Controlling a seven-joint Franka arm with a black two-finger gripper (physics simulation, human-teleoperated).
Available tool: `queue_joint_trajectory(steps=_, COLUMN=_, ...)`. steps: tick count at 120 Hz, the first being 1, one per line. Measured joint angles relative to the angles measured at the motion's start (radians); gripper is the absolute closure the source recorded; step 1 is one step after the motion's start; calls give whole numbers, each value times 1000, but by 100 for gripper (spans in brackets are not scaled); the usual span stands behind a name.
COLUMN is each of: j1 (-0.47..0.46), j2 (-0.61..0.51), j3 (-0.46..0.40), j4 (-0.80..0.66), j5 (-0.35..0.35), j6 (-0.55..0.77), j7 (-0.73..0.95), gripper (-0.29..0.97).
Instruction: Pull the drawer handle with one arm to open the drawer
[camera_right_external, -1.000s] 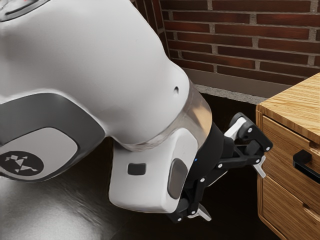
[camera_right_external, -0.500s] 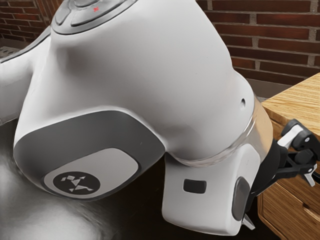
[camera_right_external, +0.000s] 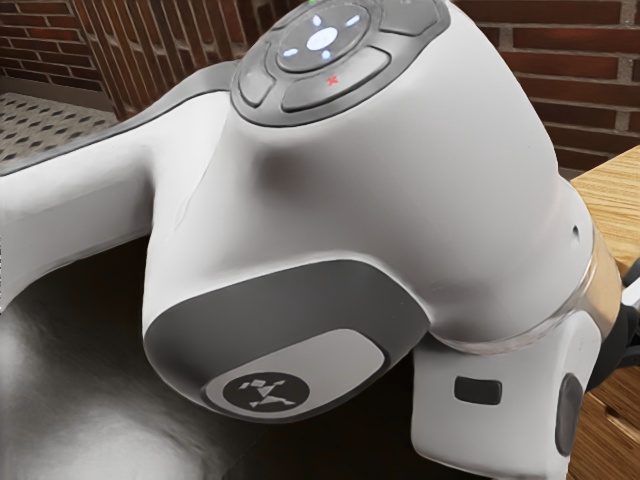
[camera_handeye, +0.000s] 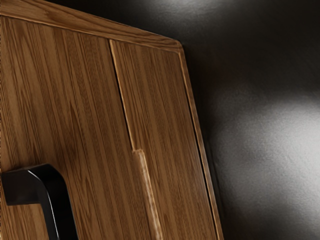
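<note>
The wooden drawer cabinet (camera_right_external: 612, 190) stands at the exterior view's right edge, mostly behind my arm's big white link (camera_right_external: 400, 200). Just a sliver of my gripper (camera_right_external: 632, 330) shows at that edge, close against the cabinet front. In the wrist view the drawer fronts (camera_handeye: 75, 110) are very near, with a thin seam (camera_handeye: 125, 110) between two panels. One end of the black drawer handle (camera_handeye: 37, 192) juts out from the wood close under my hand. Whether the handle is touched is hidden.
A red brick wall (camera_right_external: 570, 60) runs behind the cabinet. The dark glossy tabletop (camera_right_external: 70, 400) spreads under the arm and beside the cabinet's edge (camera_handeye: 260, 150). A grey floor patterned with dark diamonds lies at the exterior view's far left.
My arm has swung toward the exterior view's right, carrying the gripper up to the cabinet front. The gripper, open and in plain sight a second ago, has slipped behind the arm and the picture's edge.
</note>
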Motion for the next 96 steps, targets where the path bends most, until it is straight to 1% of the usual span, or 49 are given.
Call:
queue_joint_trajectory(steps=42, j1=30, j2=20, j3=7, j4=-1, j5=0, j6=28, j7=2, gripper=0)
queue_joint_trajectory(steps=72, j1=62, j2=55, j3=7, j4=-2, j5=3, j6=47, j7=2, gripper=0)
queue_joint_trajectory(steps=96, j1=77, j2=68, j3=12, j4=-14, j5=0, j6=91, j7=2, gripper=0)
